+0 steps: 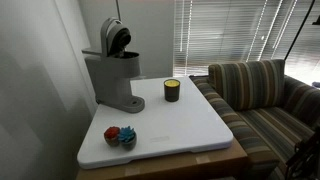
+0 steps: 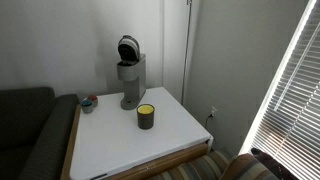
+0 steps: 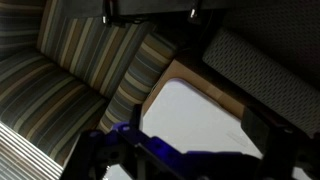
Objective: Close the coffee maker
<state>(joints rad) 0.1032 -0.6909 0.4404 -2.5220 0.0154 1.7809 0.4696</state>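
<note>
The grey coffee maker stands at the back corner of the white table, and shows in both exterior views. Its dark rounded lid is tilted up and open. My gripper shows only in the wrist view, high above a corner of the white table and far from the machine. Its two dark fingers stand wide apart with nothing between them. The coffee maker is out of the wrist view.
A small dark jar with a yellow top stands mid-table. Small red and blue objects lie near the table's corner. A striped sofa borders the table. Window blinds hang behind.
</note>
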